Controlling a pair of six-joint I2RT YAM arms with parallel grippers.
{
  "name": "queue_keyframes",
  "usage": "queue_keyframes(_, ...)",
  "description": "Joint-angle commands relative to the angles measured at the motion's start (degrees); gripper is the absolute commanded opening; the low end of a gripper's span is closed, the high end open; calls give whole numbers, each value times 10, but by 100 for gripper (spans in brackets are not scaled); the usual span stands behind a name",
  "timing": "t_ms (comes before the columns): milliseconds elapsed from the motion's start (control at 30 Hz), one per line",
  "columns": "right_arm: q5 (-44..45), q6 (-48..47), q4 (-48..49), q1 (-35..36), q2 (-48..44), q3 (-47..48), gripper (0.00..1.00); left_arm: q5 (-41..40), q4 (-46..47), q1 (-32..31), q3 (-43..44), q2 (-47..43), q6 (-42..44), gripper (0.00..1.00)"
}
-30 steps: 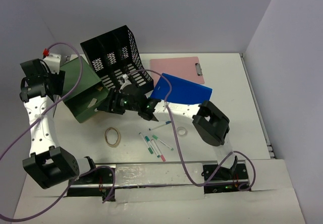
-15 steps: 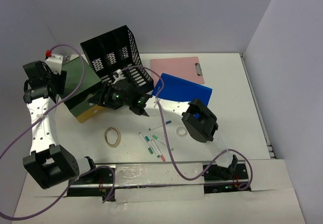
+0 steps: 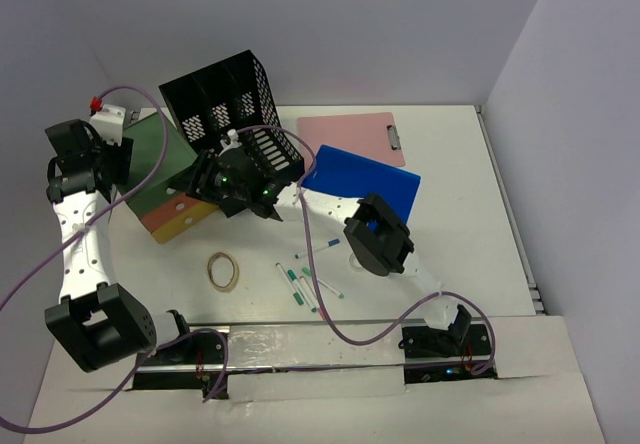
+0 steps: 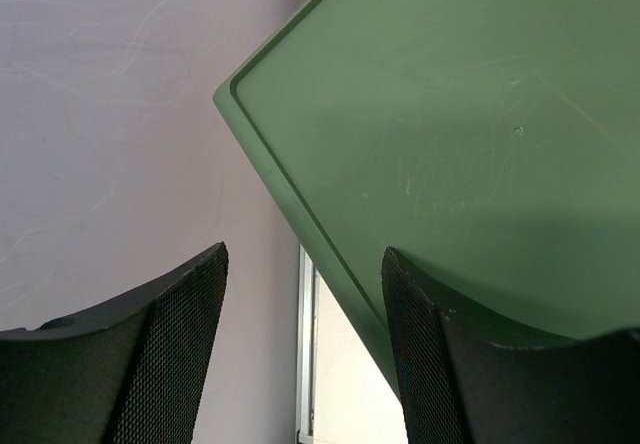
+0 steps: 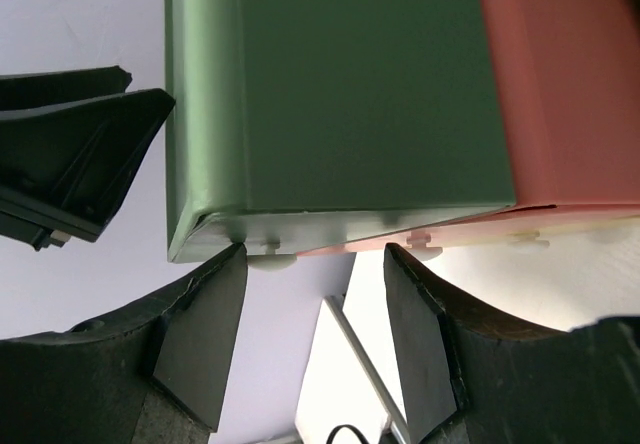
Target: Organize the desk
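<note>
Beside the black rack (image 3: 225, 99) on the white bench (image 3: 470, 244), left jaws and right jaws gape wide at a green box (image 3: 155, 164), pinching nothing, while pens (image 3: 305, 289), blue folder (image 3: 365, 179) and pink clipboard (image 3: 345, 129) near the rack await sorting, the tidying seemingly barely begun.

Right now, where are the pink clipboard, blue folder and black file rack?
Pink clipboard (image 3: 345, 129): top view, middle of the board.
Blue folder (image 3: 372, 176): top view, middle of its cover.
Black file rack (image 3: 232, 116): top view, its mesh front wall.
</note>
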Motion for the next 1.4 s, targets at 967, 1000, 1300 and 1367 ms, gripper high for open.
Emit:
queue_keyframes(967, 28, 135, 138, 18, -51, -157, 63, 42, -41, 3, -26, -26, -13, 70)
queue_keyframes(1000, 32, 140, 139, 18, -44, -149, 63, 41, -42, 4, -25, -27, -12, 70)
queue_keyframes(1300, 62, 141, 122, 23, 19, -66, 61, 50, -44, 4, -13, -25, -6, 70)
queue_keyframes(1367, 64, 142, 124, 24, 26, -62, 60, 52, -43, 3, -10, -23, -4, 70)
